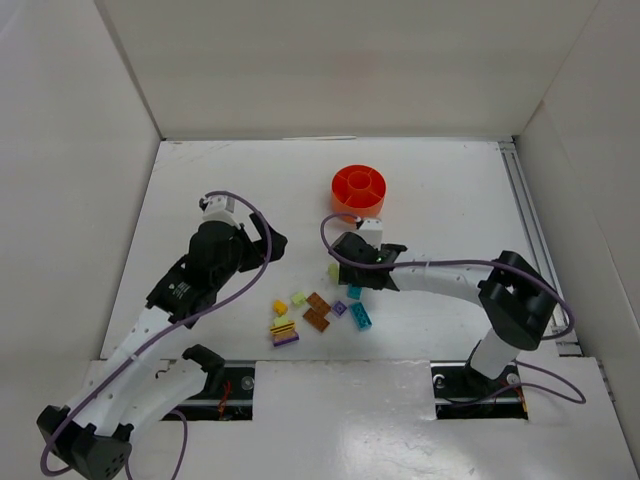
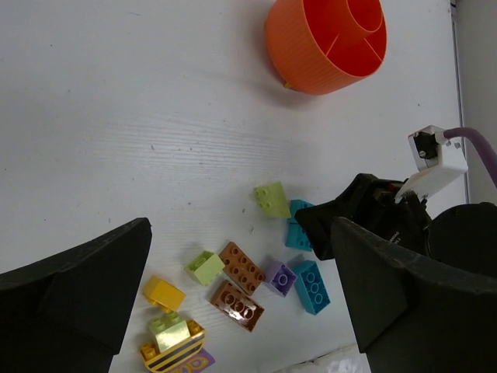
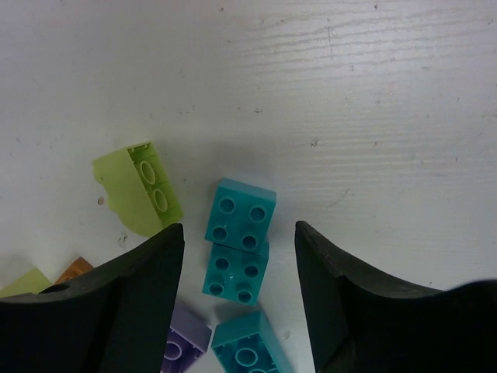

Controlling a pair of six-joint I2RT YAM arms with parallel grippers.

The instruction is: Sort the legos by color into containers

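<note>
**Right jaws straddle two teal bricks**

The legos (image 1: pixel 315 312) lie scattered close to the near edge of the table (image 1: pixel 450 200). At the far side of the scatter, the right gripper (image 3: pixel 237 233) stands partly open astride two touching teal bricks (image 3: pixel 239 216), its fingers clear of both and gripping nothing. Toward the left edge, the left gripper (image 1: pixel 272 243) gapes wide and empty. Farther back sits the orange dish (image 1: pixel 350 204).
</note>
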